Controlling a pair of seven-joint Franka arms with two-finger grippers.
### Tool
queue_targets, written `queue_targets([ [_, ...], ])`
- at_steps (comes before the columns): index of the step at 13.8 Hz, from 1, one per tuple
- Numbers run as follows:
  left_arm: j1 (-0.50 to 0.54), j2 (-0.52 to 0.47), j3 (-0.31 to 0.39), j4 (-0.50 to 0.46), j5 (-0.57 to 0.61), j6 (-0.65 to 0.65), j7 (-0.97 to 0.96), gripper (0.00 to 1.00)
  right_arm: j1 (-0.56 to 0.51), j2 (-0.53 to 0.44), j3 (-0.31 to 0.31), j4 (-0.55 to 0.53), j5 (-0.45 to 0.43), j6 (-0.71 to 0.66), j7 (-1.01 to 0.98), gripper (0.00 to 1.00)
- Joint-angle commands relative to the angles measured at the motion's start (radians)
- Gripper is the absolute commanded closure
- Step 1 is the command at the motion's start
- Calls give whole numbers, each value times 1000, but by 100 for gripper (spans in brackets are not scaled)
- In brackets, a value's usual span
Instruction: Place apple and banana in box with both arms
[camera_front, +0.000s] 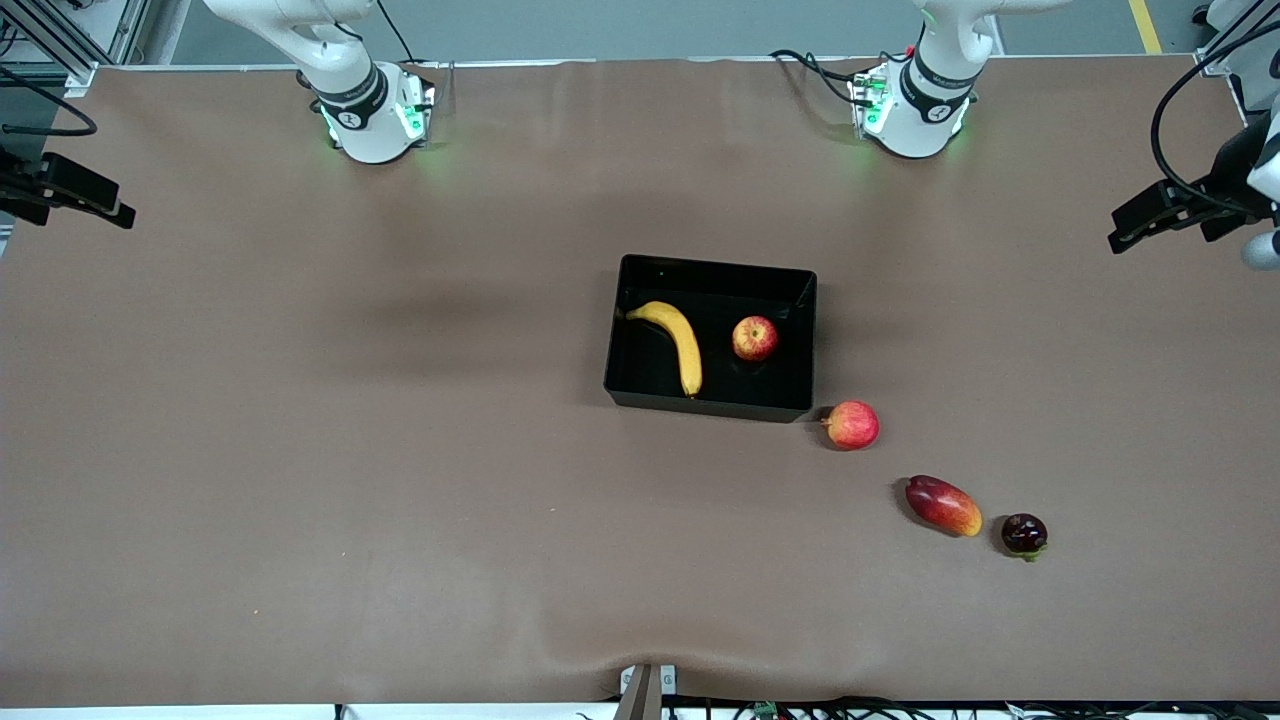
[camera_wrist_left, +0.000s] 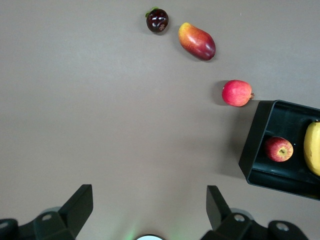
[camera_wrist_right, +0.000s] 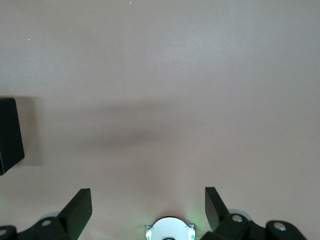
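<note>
Front view, box: the black box (camera_front: 790, 285) sits mid-bench on the brown bench (camera_front: 300, 450), long walls running across the view.
Front view, banana: the banana (camera_front: 678, 343) lies in the box, on the side toward the right arm's end, curved, one tip by the wall nearest the camera.
Front view, apple: the apple (camera_front: 755, 338) is in the box too, beside the banana toward the left arm's end, the two apart.
Front view, other fruit: a pink-red pomegranate (camera_front: 852, 425) rests on the bench just outside the box corner; nearer the camera come a mango (camera_front: 943, 505) and a dark round fruit (camera_front: 1024, 534), close together.
Front view, arms: both bases stand along the top edge; the right arm (camera_front: 350, 85) and left arm (camera_front: 930, 85) rise out of frame, but the right hand shows at the left edge and the left hand at the right edge.
Left wrist view, hand: the left hand (camera_wrist_left: 150, 210) is up high over bare bench, looking straight down, fingers (camera_wrist_left: 80, 202) spread wide, nothing between them.
Left wrist view, fruit: the box corner shows with the apple (camera_wrist_left: 279, 149) and a slice of banana (camera_wrist_left: 312, 152) inside; pink-red pomegranate, mango and dark fruit lie outside.
Right wrist view, hand: the right hand (camera_wrist_right: 148, 210) is likewise high over bare bench, pointing down, fingers (camera_wrist_right: 80, 205) wide, empty.
Right wrist view, box: only a black corner (camera_wrist_right: 10, 135) shows.
</note>
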Motion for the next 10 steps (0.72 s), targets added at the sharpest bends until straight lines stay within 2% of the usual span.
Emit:
queue_targets([
  [1,10,-28,1,-16,-25,-17,11,0,-15,1,9,8,-5,-6,9,0],
  [7,9,-64,-9,-19,-48,-49,9,0,-16,3,9,5,-6,-4,6,0],
  [10,6,-52,-9,-10,-56,-52,11,0,-2,24,11,5,-12,11,7,0],
])
